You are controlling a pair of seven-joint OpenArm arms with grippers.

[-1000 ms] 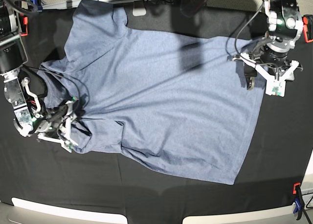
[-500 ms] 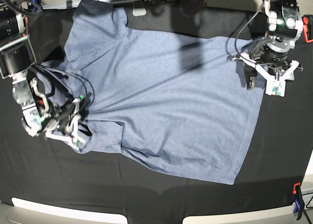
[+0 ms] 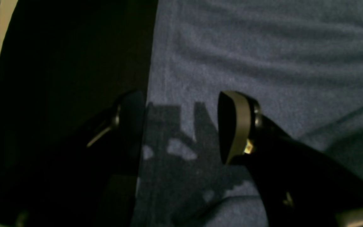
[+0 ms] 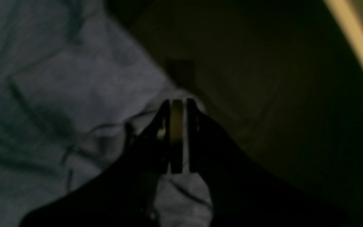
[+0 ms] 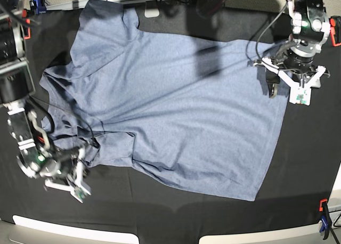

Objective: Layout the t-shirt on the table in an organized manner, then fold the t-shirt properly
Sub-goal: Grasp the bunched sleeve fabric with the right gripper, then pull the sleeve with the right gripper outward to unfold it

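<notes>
Spreading across most of the table (image 5: 160, 217), the t-shirt (image 5: 176, 111) lies flat and plain side up, its hem running down the 3 o'clock side and a sleeve reaching toward 11 o'clock. Dark cloth shows bare along the 6 o'clock edge and in a narrower strip past the hem at 3 o'clock, leaving room there for the arms. At 8 o'clock the right gripper (image 5: 80, 167) has its fingers pressed together on a bunched corner of the shirt's fabric, a pale fold pinched between the black pads in the right wrist view (image 4: 176, 132). At 2 o'clock the left gripper (image 5: 285, 89) stands with jaws wide apart above the hem, one finger over the blue-grey knit and the other over black cloth (image 3: 181, 126). No lettering can be read on the shirt from these angles. The knit looks soft and heathered, with shallow ripples near the hem. An orange-and-blue clamp (image 5: 323, 217) grips the table's edge at 5 o'clock.
</notes>
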